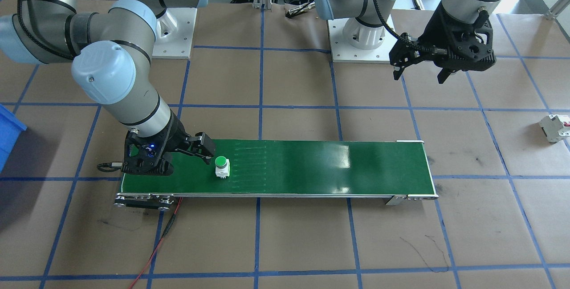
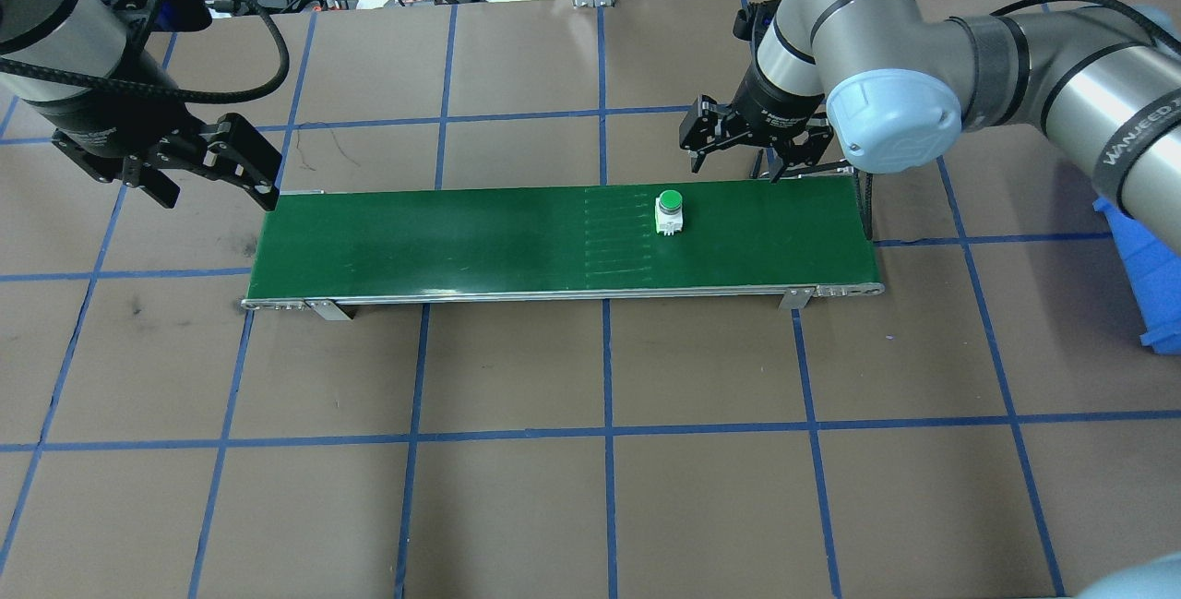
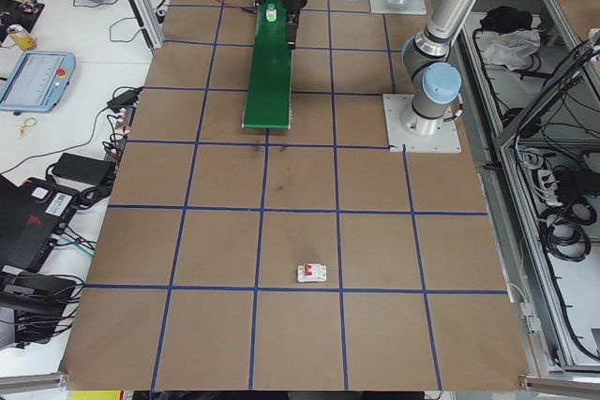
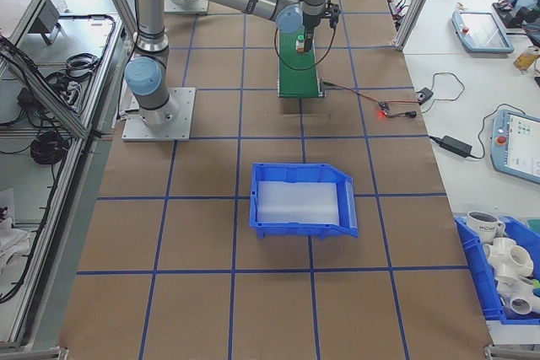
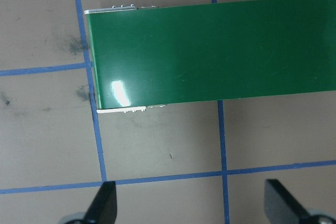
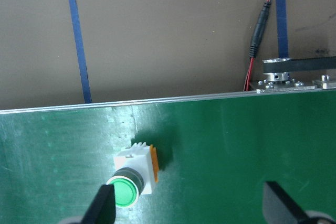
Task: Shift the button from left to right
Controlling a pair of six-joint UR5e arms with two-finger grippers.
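Brown paper marked with a blue tape grid covers the table (image 2: 590, 488), the largest thing in view. Across its middle lies a long green conveyor belt (image 2: 461, 244) with a metal frame along its edges.

Next in size are the two arms. The right arm (image 2: 1015, 64) reaches in from the overhead view's right, its elbow joint capped in pale blue, the forearm bent down so that the wrist points at the belt's far edge near its right end. The right gripper (image 2: 738, 156) hangs there with its fingers spread apart and nothing between them; in the wrist view one fingertip (image 6: 102, 208) sits just beside the button's cap, while the other is well off to the side over bare belt. The left arm (image 2: 55, 36) comes in at the overhead view's left, and the left gripper (image 2: 217, 170) hovers over the paper just beyond the belt's left end, tilted, its fingers also wide apart and empty.

A blue bin (image 4: 304, 200) sits on the paper at the right end of the table, well away from the belt.

A white breaker with a red mark (image 1: 554, 127) lies alone on the paper toward the left end.

Smallest is the button (image 2: 670, 211): it stands upright on the belt, green cap up, white body below with an orange piece at one side, in the belt's right portion, just in front of the right gripper.
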